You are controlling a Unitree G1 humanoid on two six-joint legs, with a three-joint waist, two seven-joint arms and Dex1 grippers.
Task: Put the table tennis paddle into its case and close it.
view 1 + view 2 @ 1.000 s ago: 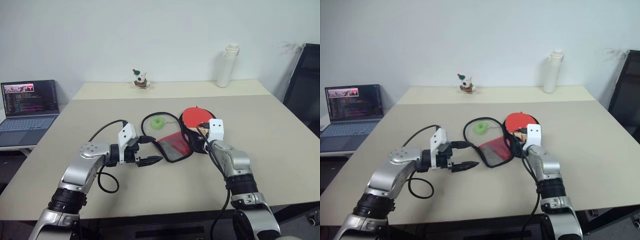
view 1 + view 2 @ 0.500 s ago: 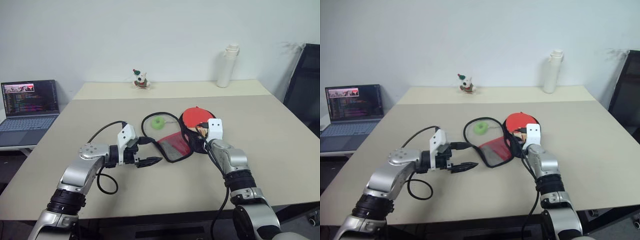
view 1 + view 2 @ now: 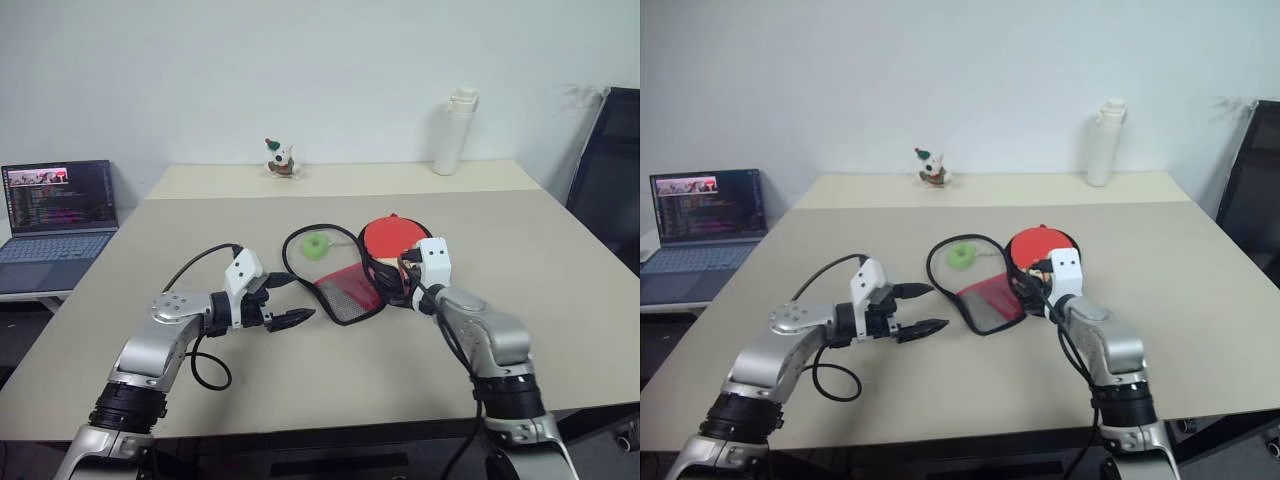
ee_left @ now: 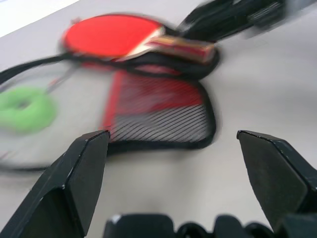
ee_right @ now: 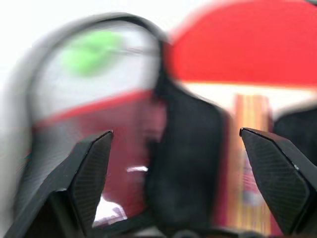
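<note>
Left eye view shows the table tennis paddle (image 3: pixel 392 238) lying flat on the black half of the case (image 3: pixel 352 287), near the middle of the tabletop (image 3: pixel 560 300). Its round red end points away from the robot and its short wooden handle points back toward the right gripper (image 3: pixel 405 283). The handle lies just in front of those jaws, in line with them, as the right wrist view also shows. The right jaws are wide apart and hold nothing.

The red mesh flap of the case is folded out flat, to the left of the paddle. The left gripper (image 3: pixel 290 318) hovers just beside that flap's near edge. Its jaws are wide apart too, and empty.

So the right arm is nearer the paddle, and the left arm is nearer the open flap. The next job looks like gripping the paddle by its handle, and the right arm seems best placed for that.

Counting: one paddle, one case, one green ring (image 3: pixel 318 246) inside the case's black-rimmed flap, one small toy figure (image 3: pixel 281 158), one white bottle (image 3: pixel 453 132), one laptop (image 3: pixel 58 218), and two grippers.
</note>
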